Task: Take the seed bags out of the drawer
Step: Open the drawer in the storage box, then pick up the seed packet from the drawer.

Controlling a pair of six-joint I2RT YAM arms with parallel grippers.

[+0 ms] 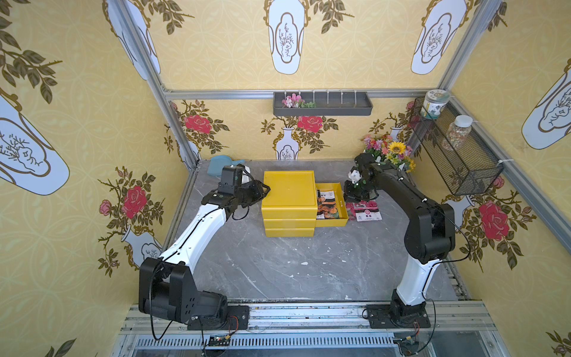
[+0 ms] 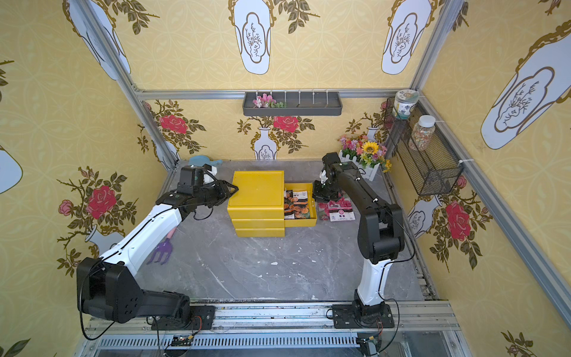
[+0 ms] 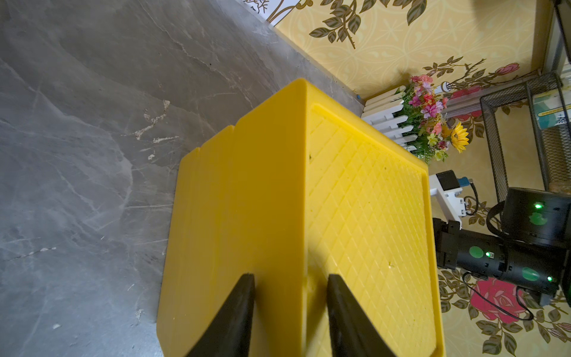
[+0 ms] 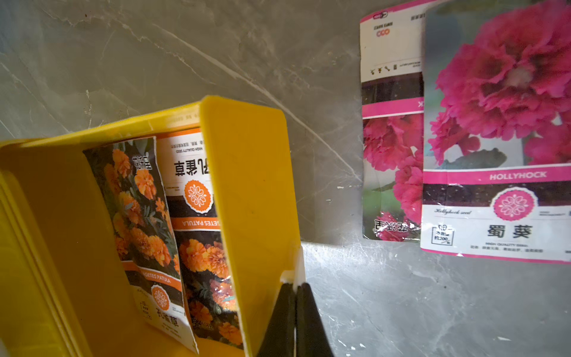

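Seed bags (image 4: 173,235), flat glossy packets, boxy yellow plastic drawer (image 4: 256,191)

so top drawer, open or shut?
Shut. The middle drawer is pulled out sideways from the yellow cabinet, with two orange-flower seed bags inside; the top and bottom drawers sit flush.

You see a yellow drawer (image 4: 253,191), orange-on-black seed bags (image 4: 139,210), pink-flowered bags (image 4: 500,123), a grey marbled counter (image 1: 278,265) and yellow rose wallpaper (image 1: 92,129)
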